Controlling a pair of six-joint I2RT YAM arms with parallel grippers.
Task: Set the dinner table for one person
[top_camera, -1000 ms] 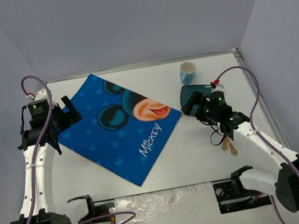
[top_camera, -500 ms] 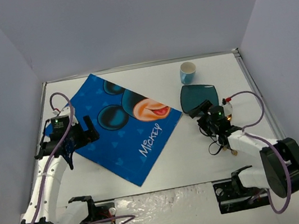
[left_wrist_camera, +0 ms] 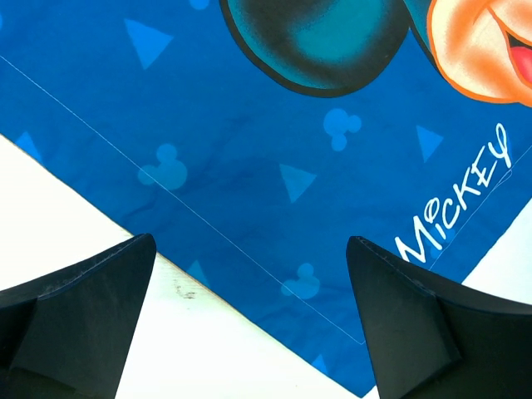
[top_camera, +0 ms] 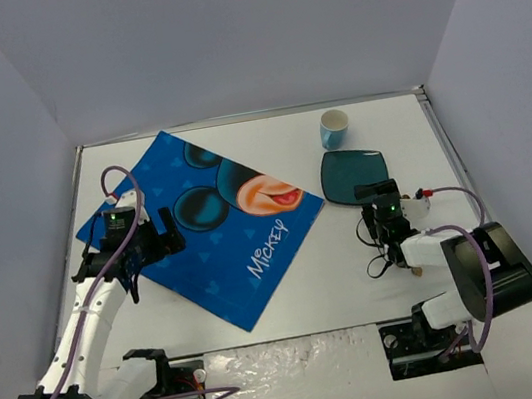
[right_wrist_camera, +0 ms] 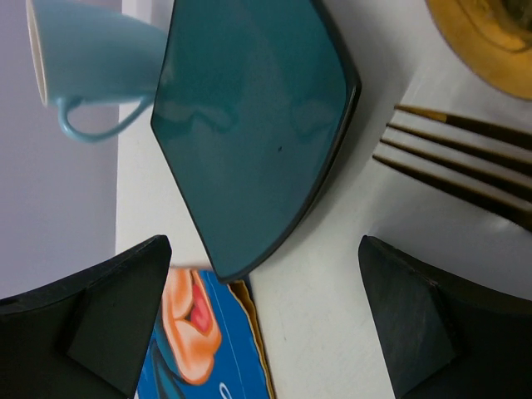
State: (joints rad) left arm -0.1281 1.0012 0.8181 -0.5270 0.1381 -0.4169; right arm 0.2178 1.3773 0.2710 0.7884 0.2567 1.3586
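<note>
One white tabletop (top_camera: 338,269) carries everything: the blue placemat (top_camera: 221,237) askew toward 10 o'clock, the teal plate (top_camera: 353,173) at 2 o'clock, and the cup (top_camera: 334,128) just beyond it. Both my end effectors are spread and empty, the left end effector (left_wrist_camera: 249,332) over the mat's edge and the right end effector (right_wrist_camera: 266,324) near the plate. I judge that nipping its thin glossy rim could skid it into the cup or the fork (right_wrist_camera: 465,154).

Bare dinner table (right_wrist_camera: 349,241) between plate (right_wrist_camera: 249,125) and fork (right_wrist_camera: 465,162) — passable.

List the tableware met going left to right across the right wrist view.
light blue cup → teal plate → gold fork tines. The placemat corner lies under the plate's span, so it is left out.
</note>
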